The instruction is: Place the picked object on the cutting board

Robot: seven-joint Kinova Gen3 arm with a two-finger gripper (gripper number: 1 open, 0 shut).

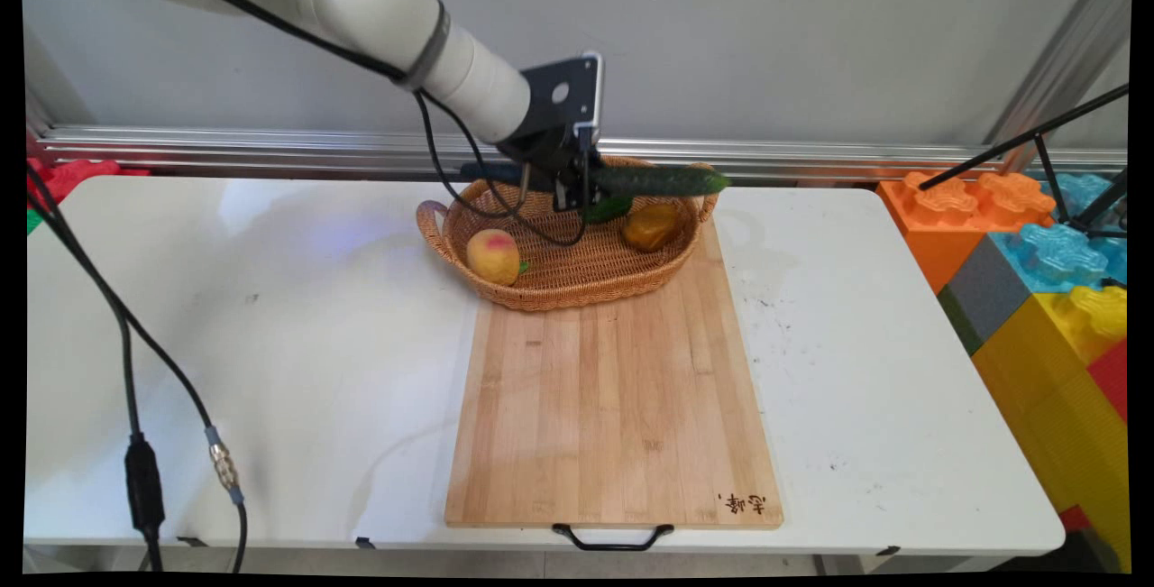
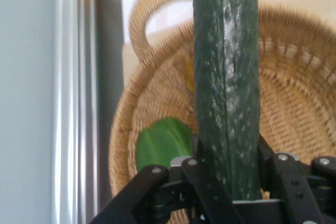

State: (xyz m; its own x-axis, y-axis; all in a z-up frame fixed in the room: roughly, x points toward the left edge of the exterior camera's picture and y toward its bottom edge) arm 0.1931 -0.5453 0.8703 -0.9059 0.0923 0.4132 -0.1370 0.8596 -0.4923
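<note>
**Inspector:** Any writing or marks?

**Assistant:** One. The board [image 1: 616, 407] carries a small dark burnt-in mark at its near right corner, characters I cannot read. Nothing else legible.

**Inspector:** Surface and room?

**Assistant:** A white table [image 1: 270, 371], scuffed with dark specks on its right side. Behind it an aluminium rail [image 1: 270, 143] runs along a grey wall. The wooden board lies lengthwise on the table, a black handle [image 1: 613, 536] at its near end.

**Inspector:** The gripper?

**Assistant:** The gripper [image 1: 573, 192] is pinched on a cucumber [image 1: 663, 179], fingers pressed against both its sides. The cucumber is held level above the far part of the basket [image 1: 559, 285], clear of its floor, its end over the right handle.

**Inspector:** What surrounds it?

**Assistant:** The wicker basket sits on the board's far end. Inside: a peach [image 1: 493, 256] at the left, a brownish fruit [image 1: 651, 226] at the right, a green bell pepper under the gripper.

**Inspector:** Obstructions?

**Assistant:** Black cables [image 1: 135, 389] hang at the left, one looping down across the basket. Large toy blocks [image 1: 1037, 271], orange, blue and yellow, stand beside the table's right end; a black tripod leg [image 1: 1019, 141] crosses above them.
</note>
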